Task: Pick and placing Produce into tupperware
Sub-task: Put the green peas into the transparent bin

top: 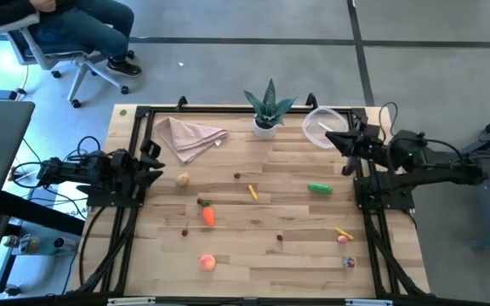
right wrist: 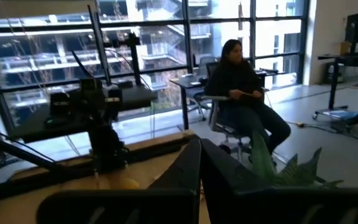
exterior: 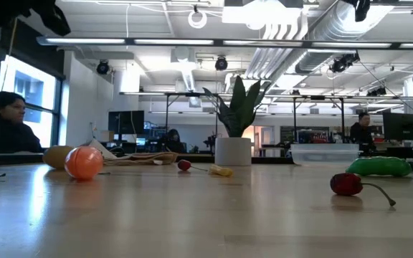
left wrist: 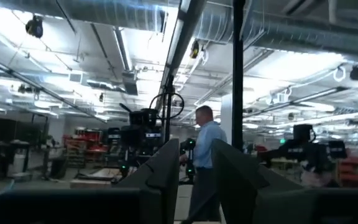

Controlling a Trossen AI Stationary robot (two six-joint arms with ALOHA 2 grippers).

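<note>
The produce lies scattered on the wooden table: an orange carrot [top: 208, 216], a green pod [top: 320, 189], a pink-orange peach [top: 207, 263], two yellow strips [top: 253, 193] [top: 344, 231] and tiny red pieces [top: 280, 239]. The clear tupperware [top: 321, 126] stands at the far right, also seen in the low view [exterior: 325, 153]. My left gripper [top: 158, 164] [left wrist: 196, 149] is raised at the table's left edge, slightly open with nothing between its fingers. My right gripper [top: 332, 138] [right wrist: 201, 148] is shut and raised beside the tupperware's near right corner, holding nothing.
A spiky potted plant [top: 268, 109] stands at the far middle edge. A beige cloth [top: 190, 136] lies at the far left, with a tan rounded piece [top: 182, 178] near it. A black frame [top: 134, 212] borders the table. A person sits on a chair [top: 75, 38] beyond the far left corner.
</note>
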